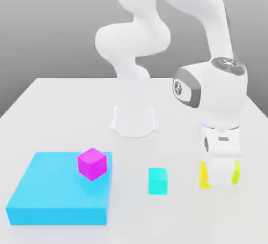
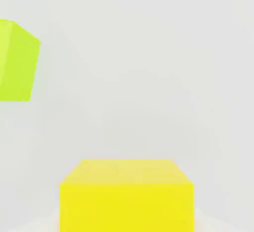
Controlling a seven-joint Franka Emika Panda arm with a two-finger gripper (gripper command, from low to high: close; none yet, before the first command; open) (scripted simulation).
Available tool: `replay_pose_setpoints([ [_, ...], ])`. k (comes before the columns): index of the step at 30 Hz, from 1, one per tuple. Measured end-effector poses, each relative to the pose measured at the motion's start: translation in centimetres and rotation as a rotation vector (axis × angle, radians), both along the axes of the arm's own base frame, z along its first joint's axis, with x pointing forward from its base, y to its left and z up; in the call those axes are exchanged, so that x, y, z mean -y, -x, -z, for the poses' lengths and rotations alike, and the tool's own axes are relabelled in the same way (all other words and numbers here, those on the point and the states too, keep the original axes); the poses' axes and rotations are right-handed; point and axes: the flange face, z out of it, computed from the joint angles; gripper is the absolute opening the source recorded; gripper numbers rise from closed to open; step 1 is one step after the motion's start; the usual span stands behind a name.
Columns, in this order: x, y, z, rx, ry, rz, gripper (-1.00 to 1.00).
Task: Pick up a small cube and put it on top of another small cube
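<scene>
Nearest the camera, at the exterior view's left, lies a wide blue slab [image 1: 60, 185], with a magenta cube [image 1: 92, 163] sitting on it near the edge that faces the middle of the table [image 1: 131, 217]. Right of that, on the bare tabletop, is a small turquoise cube [image 1: 157, 181], well apart from the slab. Further right comes the small yellow cube [image 2: 126, 207], partly hidden by the gripper [image 1: 222, 181], which is clenched on it. A green cube [image 1: 236, 173] shows just past the gripper; the hand view has it apart from the yellow one.

The step in hand looks to be securing the grip and lifting. Keep the squeeze firm and even, then raise the yellow cube straight up, slowly, so that it doesn't twist. I cannot tell whether it has left the table. Hold off any sideways travel until it is higher than its neighbours, as a low swing could knock the green one. Which cube should be the base isn't clear from this; whichever it is, approach from above, line up the faces, and let go only once the two are touching flat.
</scene>
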Motion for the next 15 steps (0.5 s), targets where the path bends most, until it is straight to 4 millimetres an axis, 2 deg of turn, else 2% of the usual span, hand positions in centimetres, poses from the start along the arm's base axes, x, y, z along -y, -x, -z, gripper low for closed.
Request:
replay_pose_setpoints([
  [3, -3.8, 3.6, -1.8, 0.0, 0.0, 0.0, -1.0],
  [5, -5.3, 5.5, -2.8, 0.001, 0.002, 0.021, -1.0],
  [7, -5.5, 5.7, -1.9, 0.002, 0.003, 0.045, -1.0],
  [11, -5.5, 5.7, 2.0, 0.003, 0.003, 0.055, -1.0],
  [12, -5.4, 5.8, 2.8, 0.003, 0.003, 0.055, 1.0],
  [15, -5.4, 5.8, 2.8, 0.003, 0.003, 0.055, 1.0],
])
